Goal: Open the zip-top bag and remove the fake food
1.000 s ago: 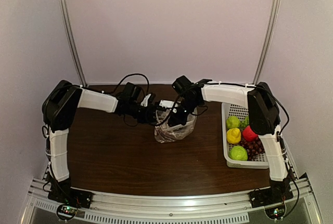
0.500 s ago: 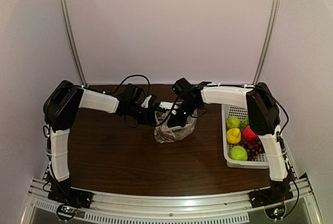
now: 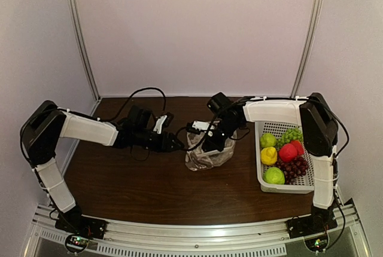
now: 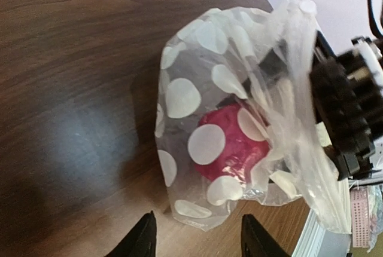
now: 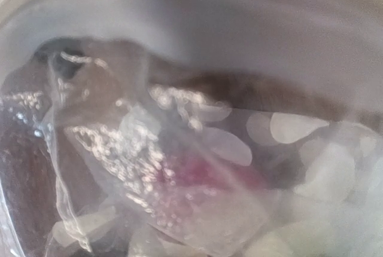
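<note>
The zip-top bag (image 3: 206,158), clear with white dots, sits crumpled on the brown table at centre. In the left wrist view the bag (image 4: 197,98) holds a pink-red fruit (image 4: 234,155). My left gripper (image 3: 177,145) is open and empty just left of the bag, and its fingertips (image 4: 143,240) are short of the bag's lower edge. My right gripper (image 3: 215,138) is at the bag's top, seen as black parts (image 4: 347,107) behind the plastic. The right wrist view shows only blurred plastic (image 5: 287,131) and a pink blur (image 5: 203,170), and its fingers are hidden.
A white perforated basket (image 3: 286,189) stands at the right edge. It holds a yellow lemon (image 3: 268,156), green fruits (image 3: 274,175), red fruits (image 3: 288,152), purple grapes (image 3: 294,167) and green grapes (image 3: 291,134). Cables hang by both wrists.
My left arm has drawn back and no longer touches the bag. The bag and my right gripper have shifted slightly right and nearer.
</note>
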### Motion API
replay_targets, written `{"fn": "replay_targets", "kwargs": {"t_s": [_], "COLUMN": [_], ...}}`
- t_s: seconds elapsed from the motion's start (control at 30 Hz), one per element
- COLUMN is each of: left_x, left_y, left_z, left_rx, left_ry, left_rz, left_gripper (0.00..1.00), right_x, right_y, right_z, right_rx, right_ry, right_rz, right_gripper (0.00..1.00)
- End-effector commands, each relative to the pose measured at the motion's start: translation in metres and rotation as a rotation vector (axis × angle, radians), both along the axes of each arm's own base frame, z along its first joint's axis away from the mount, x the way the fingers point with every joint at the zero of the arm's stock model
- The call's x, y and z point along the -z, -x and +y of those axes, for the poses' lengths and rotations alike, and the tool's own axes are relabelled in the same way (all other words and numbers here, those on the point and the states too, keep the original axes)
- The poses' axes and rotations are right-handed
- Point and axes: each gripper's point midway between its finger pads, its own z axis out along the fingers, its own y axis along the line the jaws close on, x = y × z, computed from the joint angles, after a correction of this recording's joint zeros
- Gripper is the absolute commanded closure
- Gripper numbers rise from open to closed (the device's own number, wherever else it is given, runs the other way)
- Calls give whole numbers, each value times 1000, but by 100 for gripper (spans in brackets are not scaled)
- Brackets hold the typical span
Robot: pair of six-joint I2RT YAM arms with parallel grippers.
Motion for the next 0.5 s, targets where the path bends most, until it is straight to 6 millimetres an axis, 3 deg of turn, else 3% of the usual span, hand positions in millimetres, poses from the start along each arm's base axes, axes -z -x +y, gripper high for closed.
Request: {"fn": "replay_targets", "kwargs": {"t_s": [0.0,0.3,0.47], "left_x": [-6,11,18], "left_y": [11,4,2], "left_z": [-23,-48,-57], "left_rx": [104,174,186], "left_ry": [36,63,76], "left_rz": [-141,-142,-126], "left_gripper": [49,52,67], "right_x": [-9,-4,0], "right_y": [1,0,1], "right_z": [-3,-3,-5], "right_rx": [11,29,36], "right_ry": [-23,-52,-48], "right_rz": [-3,41,57], "right_gripper": [39,39,33]}}
